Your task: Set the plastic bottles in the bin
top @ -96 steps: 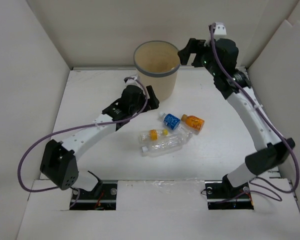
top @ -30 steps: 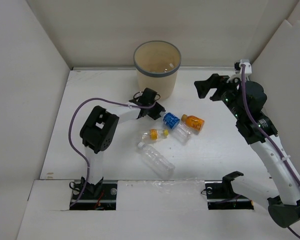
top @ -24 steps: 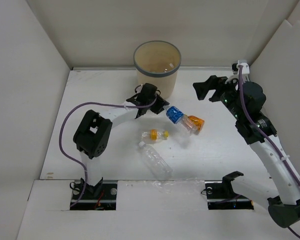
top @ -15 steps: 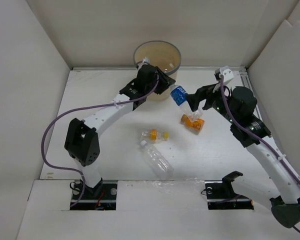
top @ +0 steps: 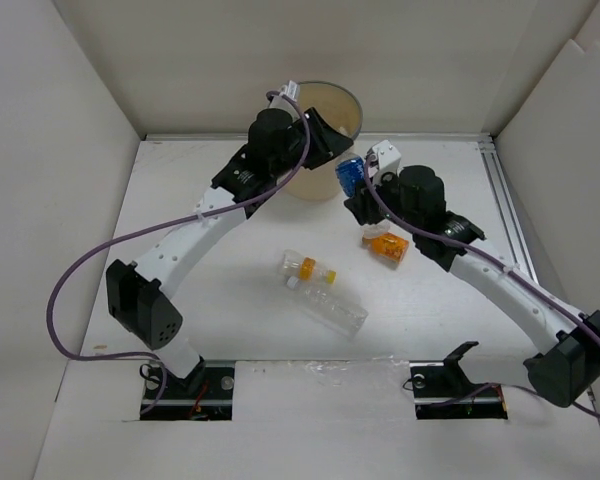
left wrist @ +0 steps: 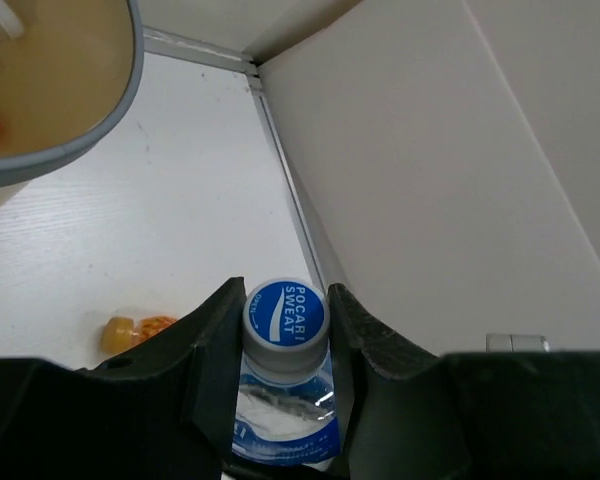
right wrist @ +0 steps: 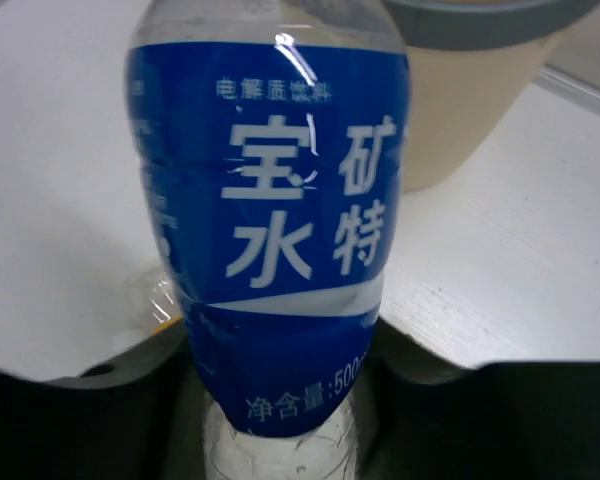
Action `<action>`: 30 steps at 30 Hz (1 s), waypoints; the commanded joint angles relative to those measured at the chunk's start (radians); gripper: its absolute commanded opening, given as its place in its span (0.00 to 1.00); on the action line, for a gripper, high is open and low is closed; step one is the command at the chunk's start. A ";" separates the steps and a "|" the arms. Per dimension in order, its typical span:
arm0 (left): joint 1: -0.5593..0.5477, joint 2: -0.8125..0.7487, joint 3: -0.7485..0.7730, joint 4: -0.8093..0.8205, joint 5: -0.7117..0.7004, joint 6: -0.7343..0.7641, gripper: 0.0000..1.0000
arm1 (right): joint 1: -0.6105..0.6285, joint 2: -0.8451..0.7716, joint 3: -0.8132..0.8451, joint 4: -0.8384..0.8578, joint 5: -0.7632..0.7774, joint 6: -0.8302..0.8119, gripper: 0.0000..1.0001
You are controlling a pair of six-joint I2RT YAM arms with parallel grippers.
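Between clamped jaws of left gripper [left wrist: 285,300], blue-labelled clear plastic bottle [right wrist: 280,230] is now raised beside round beige bin [right wrist: 470,110], near drop; right gripper [right wrist: 280,390] straddles it, grip unclear.

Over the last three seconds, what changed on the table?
The left gripper picked the blue-labelled bottle off the table and raised it beside the bin; the right gripper moved in around its base. The orange-labelled bottle stayed put.

The blue-labelled bottle [right wrist: 280,230] is clear, glossy plastic wrapped in shiny film, the bin [top: 338,100] at the twelve o'clock edge of the matt white table [top: 170,170] a dull, smooth beige.
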 commanded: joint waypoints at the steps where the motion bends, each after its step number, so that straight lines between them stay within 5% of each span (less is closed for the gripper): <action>1: 0.000 -0.093 -0.027 0.052 0.048 0.013 0.00 | 0.027 0.008 0.063 0.096 0.054 0.019 0.33; 2: 0.000 -0.102 -0.027 0.052 0.048 0.027 0.00 | 0.036 0.008 0.063 0.118 0.054 0.047 0.08; 3: 0.009 -0.121 -0.027 0.052 0.031 0.027 0.24 | 0.046 0.008 0.063 0.138 0.045 0.047 0.00; 5: 0.034 -0.145 -0.048 0.040 0.022 0.051 1.00 | 0.056 0.008 0.072 0.167 0.024 0.059 0.00; 11: 0.043 -0.382 -0.166 -0.084 -0.389 0.175 1.00 | 0.056 0.112 0.244 0.225 0.051 0.059 0.00; 15: 0.043 -0.535 -0.339 -0.081 -0.518 0.214 1.00 | -0.016 0.212 0.351 0.351 -0.002 0.134 0.00; 26: 0.043 -0.668 -0.594 -0.037 -0.360 0.271 1.00 | -0.139 0.735 0.779 0.719 -0.145 0.295 0.00; 28: 0.043 -0.668 -0.609 -0.037 -0.360 0.271 1.00 | -0.139 0.850 0.938 0.631 -0.145 0.285 0.09; 29: 0.043 -0.668 -0.622 -0.037 -0.348 0.280 1.00 | -0.139 0.882 0.984 0.597 -0.134 0.276 0.25; 30: 0.043 -0.668 -0.622 -0.037 -0.348 0.280 1.00 | -0.139 0.907 1.059 0.545 -0.134 0.257 0.99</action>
